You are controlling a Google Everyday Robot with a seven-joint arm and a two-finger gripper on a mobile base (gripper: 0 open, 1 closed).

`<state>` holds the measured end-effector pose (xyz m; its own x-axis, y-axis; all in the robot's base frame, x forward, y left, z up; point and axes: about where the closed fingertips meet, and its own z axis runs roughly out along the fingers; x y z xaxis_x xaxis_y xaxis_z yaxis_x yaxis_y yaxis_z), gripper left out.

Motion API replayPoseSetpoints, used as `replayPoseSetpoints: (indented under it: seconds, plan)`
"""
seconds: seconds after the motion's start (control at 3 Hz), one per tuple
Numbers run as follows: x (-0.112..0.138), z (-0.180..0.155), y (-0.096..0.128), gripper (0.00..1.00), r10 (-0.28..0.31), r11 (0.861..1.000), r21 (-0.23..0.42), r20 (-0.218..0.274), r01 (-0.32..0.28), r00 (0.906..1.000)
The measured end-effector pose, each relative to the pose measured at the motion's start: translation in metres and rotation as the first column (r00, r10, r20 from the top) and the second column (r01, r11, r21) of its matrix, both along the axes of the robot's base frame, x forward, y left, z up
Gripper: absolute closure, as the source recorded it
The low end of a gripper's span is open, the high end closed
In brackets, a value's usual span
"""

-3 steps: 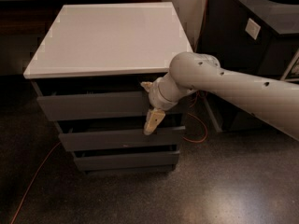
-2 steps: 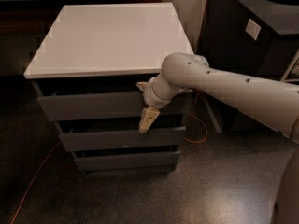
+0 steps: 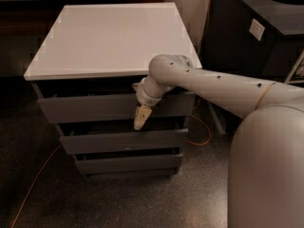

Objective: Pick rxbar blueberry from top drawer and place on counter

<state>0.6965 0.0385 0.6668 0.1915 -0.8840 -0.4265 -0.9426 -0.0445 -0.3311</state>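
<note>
The grey cabinet has a white glossy counter on top. The top drawer has a plain grey front and stands partly open. My gripper hangs from the pale arm with its tan tip pointing down, right in front of the top drawer's lower edge, right of its middle. The rxbar blueberry is hidden from view. Nothing lies on the counter.
Two shallower grey drawers sit below the top one. A black cabinet with a round hole stands to the right. An orange cable runs across the dark speckled floor. My arm's large body fills the lower right.
My gripper has moved a little to the left along the top drawer's front and is a little lower. The drawers have not moved.
</note>
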Motion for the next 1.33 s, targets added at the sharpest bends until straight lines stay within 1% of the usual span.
replayPoseSetpoints:
  seconds: [0.33,0.67,1.0,1.33]
  plan:
    - [0.0143,-0.0118,0.0080,0.16,-0.017,1.000,-0.023,-0.008,0.016,0.9998]
    - [0.0189,-0.0176,0.0073,0.40,-0.040,0.998,-0.039,-0.019,0.039,0.9990]
    - [0.0189,-0.0132,0.0073,0.64,-0.040,0.998,-0.039,-0.019,0.039,0.9990]
    - [0.0188,-0.0090,0.0073,0.95,-0.040,0.998,-0.039,-0.019,0.039,0.9990]
